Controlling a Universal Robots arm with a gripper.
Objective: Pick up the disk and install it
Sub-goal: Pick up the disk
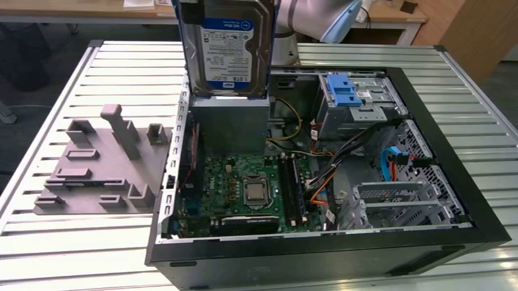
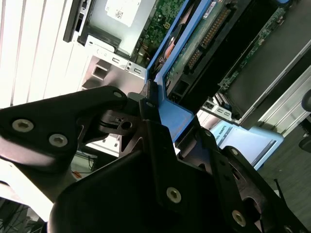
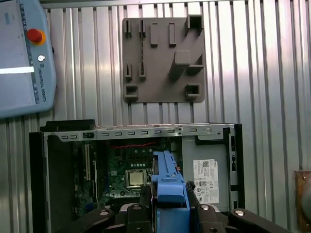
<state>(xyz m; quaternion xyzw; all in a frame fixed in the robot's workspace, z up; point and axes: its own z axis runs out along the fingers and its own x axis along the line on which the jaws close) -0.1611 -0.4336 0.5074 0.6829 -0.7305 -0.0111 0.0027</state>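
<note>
Slatted metal table (image 1: 48, 91) carried everything: at the exterior view's left lay a grey fixture plate (image 1: 97, 176), and from the centre to the exterior view's right stood the open computer case (image 1: 324, 257). At the upper centre of that frame the disk (image 1: 227, 48) hung upright, above the grey metal box (image 1: 230, 124) and the motherboard (image 1: 251, 188). In the second wrist view the gripper (image 2: 146, 109) was clenched on the disk's blue carrier bracket (image 2: 177, 119) at one end. With so narrow a hold, the disk could likely pivot or slip and drop onto the board. Toward the right, loose cables (image 1: 324, 173) near the drive cage (image 1: 356, 100) could probably snag the bracket, and a tilted entry might jam it.
</note>
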